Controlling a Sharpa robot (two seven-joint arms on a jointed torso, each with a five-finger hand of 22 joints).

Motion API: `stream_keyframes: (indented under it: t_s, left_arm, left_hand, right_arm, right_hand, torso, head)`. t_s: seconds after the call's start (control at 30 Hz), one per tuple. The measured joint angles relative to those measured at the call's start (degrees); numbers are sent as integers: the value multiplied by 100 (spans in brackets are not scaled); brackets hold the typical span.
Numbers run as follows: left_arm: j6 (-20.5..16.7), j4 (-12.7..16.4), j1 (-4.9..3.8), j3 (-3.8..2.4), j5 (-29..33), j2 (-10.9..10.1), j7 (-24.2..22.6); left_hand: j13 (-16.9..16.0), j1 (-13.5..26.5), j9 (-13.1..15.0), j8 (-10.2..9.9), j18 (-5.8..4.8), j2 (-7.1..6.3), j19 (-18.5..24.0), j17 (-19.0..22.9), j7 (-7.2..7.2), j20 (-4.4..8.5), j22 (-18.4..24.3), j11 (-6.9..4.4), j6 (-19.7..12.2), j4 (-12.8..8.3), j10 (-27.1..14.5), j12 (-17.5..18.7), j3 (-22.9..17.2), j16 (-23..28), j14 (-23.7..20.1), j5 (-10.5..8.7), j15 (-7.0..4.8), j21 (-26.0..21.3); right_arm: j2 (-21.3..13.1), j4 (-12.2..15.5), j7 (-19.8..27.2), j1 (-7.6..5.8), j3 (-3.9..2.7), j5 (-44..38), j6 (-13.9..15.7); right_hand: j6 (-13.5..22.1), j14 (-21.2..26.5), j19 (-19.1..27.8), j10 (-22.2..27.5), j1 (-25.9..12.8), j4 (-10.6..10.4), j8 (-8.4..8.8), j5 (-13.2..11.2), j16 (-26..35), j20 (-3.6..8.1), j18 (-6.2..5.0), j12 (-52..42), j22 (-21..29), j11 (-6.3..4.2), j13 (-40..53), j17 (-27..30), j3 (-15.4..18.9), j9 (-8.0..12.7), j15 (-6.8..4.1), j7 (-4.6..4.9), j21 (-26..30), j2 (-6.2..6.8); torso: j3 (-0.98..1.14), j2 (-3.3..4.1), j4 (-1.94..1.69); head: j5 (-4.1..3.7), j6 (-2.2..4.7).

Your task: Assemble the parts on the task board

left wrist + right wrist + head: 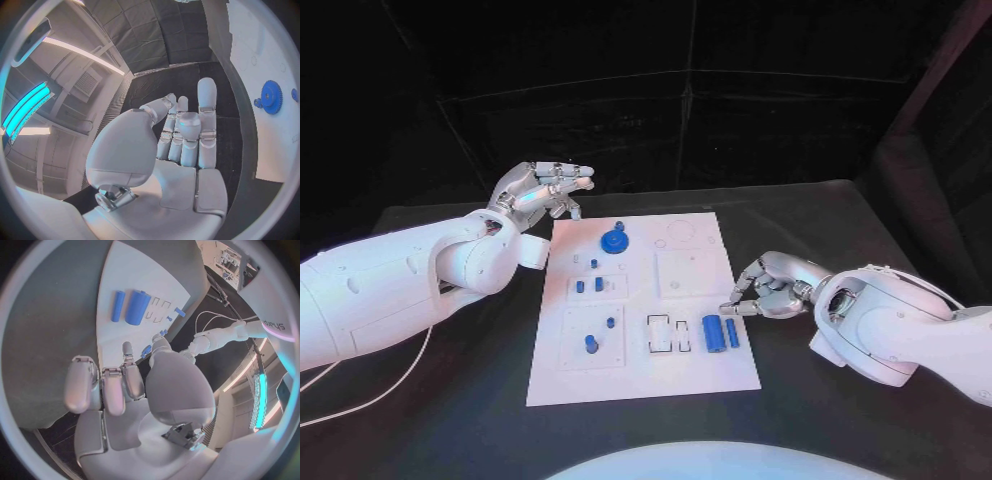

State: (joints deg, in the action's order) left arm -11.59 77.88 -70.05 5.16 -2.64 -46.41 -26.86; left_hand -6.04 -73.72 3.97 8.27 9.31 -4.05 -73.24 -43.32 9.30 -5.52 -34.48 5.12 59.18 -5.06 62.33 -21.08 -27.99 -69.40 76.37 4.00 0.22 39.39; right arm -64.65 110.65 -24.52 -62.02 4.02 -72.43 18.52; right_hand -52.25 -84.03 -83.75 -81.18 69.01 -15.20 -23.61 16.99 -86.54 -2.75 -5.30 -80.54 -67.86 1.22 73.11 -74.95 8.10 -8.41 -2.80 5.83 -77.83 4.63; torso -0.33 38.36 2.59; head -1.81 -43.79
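Right robot hand (769, 288) empty, fingers curled, just beside task board (704, 375), near blue cylinders (720, 332)

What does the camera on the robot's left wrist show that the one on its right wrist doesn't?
The left wrist view alone shows the left hand, open, holding nothing. The right wrist view alone shows two blue cylinders, one thick and one thin, lying side by side, and the right hand, fingers curled and holding nothing. Both views show the white task board on the black table.
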Motion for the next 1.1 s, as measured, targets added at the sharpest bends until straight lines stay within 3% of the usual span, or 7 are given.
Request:
stream_keyframes:
  t_s: [0.17, 0.23, 0.83, 1.1]
  left_arm:
    - [0, 0, 0, 0, 0, -2, 0]
    - [0, 0, 0, 0, 0, -6, 0]
    - [1, -18, 0, 2, 0, -22, 5]
    - [1, -18, 0, 2, 0, -31, 8]
  left_hand:
    - [0, 0, 0, 0, -1, 0, 0, 0, 0, 0, 0, 0, 0, 0, 0, 0, 0, 0, 0, 0, 0, 0]
    - [0, 0, 0, 0, -1, 0, 0, 0, 0, 0, 0, 0, 0, 0, 0, 0, 0, 0, 0, 0, 0, 0]
    - [1, 0, 0, 0, -2, 0, 0, -1, 0, 0, -1, 0, 0, 0, 0, 0, 0, 0, 0, 0, 0, 0]
    - [1, 0, 0, 0, -2, 0, 0, -1, 0, 0, -1, 0, 0, 0, 0, 0, 0, 0, 0, 0, 0, 0]
  right_arm:
    - [64, 38, -324, 52, 11, -407, -78]
    - [112, 37, -383, 69, 24, -503, -102]
    - [421, -82, -500, 281, 50, -998, -356]
    - [575, -160, -508, 329, 50, -1089, -432]
  right_hand:
    - [13, 0, 0, 0, 65, -69, -118, 0, -31, 0, 3, 0, -36, 0, 29, 0, 38, -18, 0, -14, -22, 65]
    - [18, 0, 0, 0, 65, -78, -138, 0, -31, 0, 90, 0, -48, 0, 35, 1, 47, -22, 0, -18, -22, 64]
    - [17, 19, 0, -20, 163, -111, -302, -32, -31, 0, 89, 0, -125, -20, 85, 1, 80, -51, -19, -18, -77, 55]
    - [17, 19, 1, -41, 163, -111, -332, -32, -31, 0, 88, 0, -124, -41, 84, 2, 80, -57, -18, -18, -77, 55]
  torso:
    - [-1, 0, 0]
    - [-1, 2, -1]
    - [-4, 9, -7]
    - [-4, 9, -5]
  head:
    - [-24, -14]
    - [-25, -21]
    - [14, -71]
    - [47, -59]
